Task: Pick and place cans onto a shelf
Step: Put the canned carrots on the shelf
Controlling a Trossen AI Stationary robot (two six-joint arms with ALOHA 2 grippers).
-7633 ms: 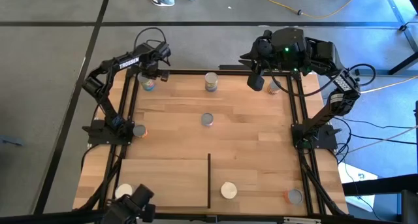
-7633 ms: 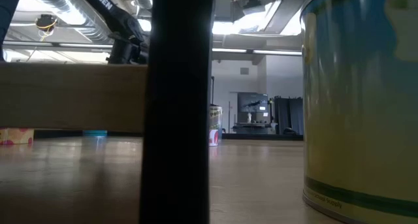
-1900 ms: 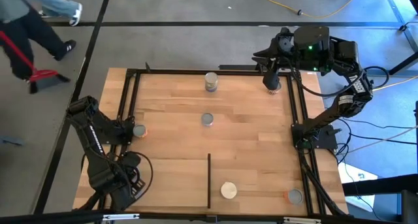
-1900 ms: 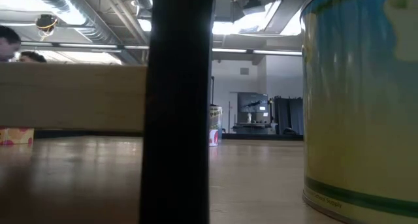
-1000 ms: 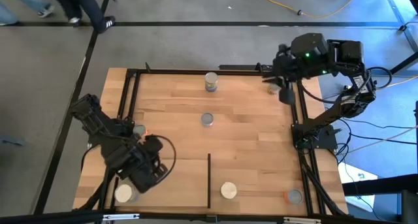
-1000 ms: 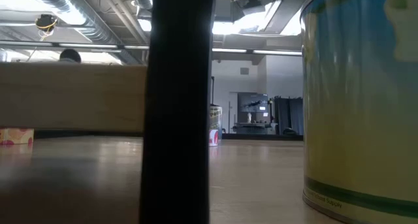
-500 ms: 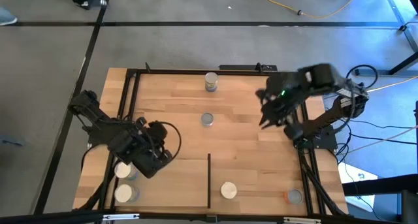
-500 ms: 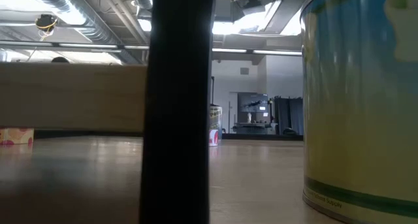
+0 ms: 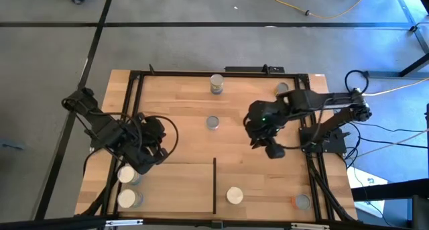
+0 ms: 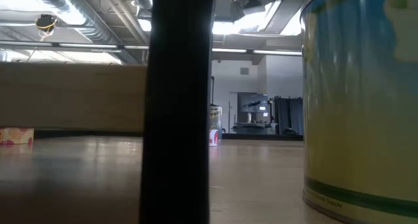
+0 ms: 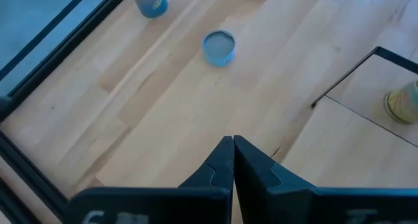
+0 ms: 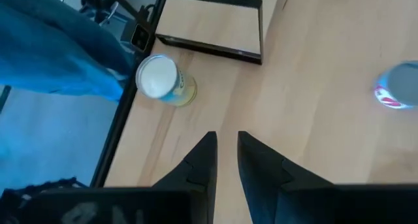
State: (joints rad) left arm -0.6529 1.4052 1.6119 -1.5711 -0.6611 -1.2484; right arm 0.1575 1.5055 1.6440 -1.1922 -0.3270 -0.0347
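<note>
Several cans stand upright on the table. One stands at the far middle (image 9: 216, 84), one in the middle (image 9: 212, 123), one at the far right (image 9: 281, 89) and one at the near right (image 9: 303, 202). Two cans (image 9: 126, 175) (image 9: 127, 198) stand on the shelf (image 9: 167, 186) at its left end. A cream-topped can (image 9: 233, 195) stands just right of the shelf's black divider (image 9: 214, 183). My left gripper (image 9: 161, 141) hangs shut and empty beyond the shelf's far edge; its wrist view (image 11: 233, 145) shows the fingers together. My right gripper (image 9: 273, 151) hangs over the table's middle right, narrowly open (image 12: 225, 142) and empty.
A black frame (image 9: 305, 143) runs along the table's sides. In the low view the divider (image 10: 177, 106) and the cream-topped can's side (image 10: 359, 100) fill most of the picture. Bare wood (image 9: 255, 176) lies between the divider and the right frame.
My left gripper has drawn away from the shelf's left part toward the far edge, and a second can now shows standing there. My right gripper has swung from the far right corner toward the table's middle and near edge, empty; the far-right can stays where it was.
</note>
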